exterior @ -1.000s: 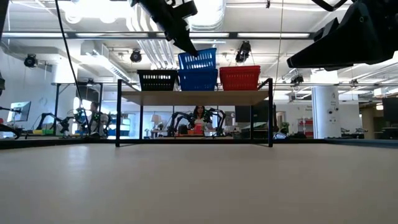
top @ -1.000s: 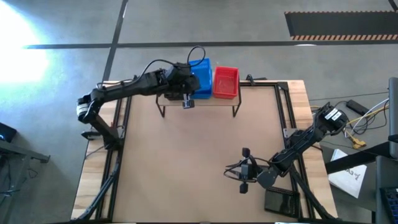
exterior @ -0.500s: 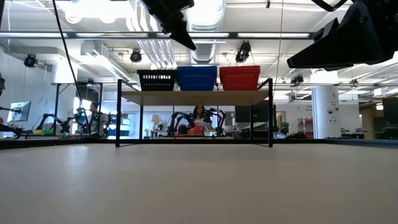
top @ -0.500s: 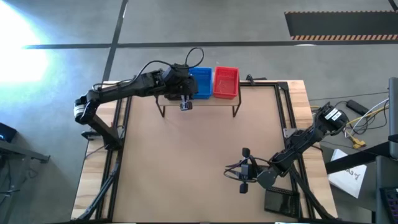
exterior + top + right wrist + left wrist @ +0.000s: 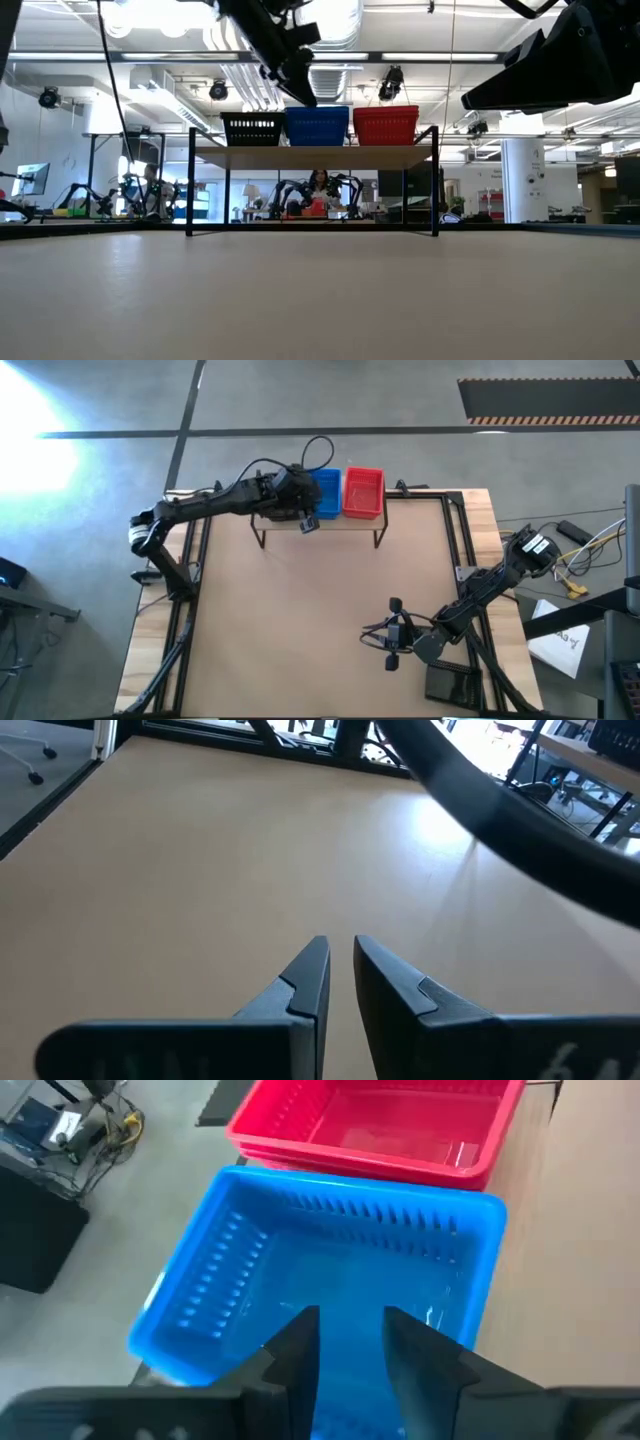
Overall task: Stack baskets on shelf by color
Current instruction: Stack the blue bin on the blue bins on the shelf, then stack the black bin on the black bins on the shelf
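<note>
Baskets sat in a row on the shelf [image 5: 310, 155], and you could see bare table past your right gripper [image 5: 392, 643], which waited low near the table's [image 5: 300, 620] front, its jaws a small way apart and holding nothing. Far back, your left gripper [image 5: 345, 1345] hung just above the blue basket [image 5: 330, 1280], jaws spread and empty. You had the black basket [image 5: 252, 129] on one side of it and the red basket [image 5: 363, 492] on the other.
</note>
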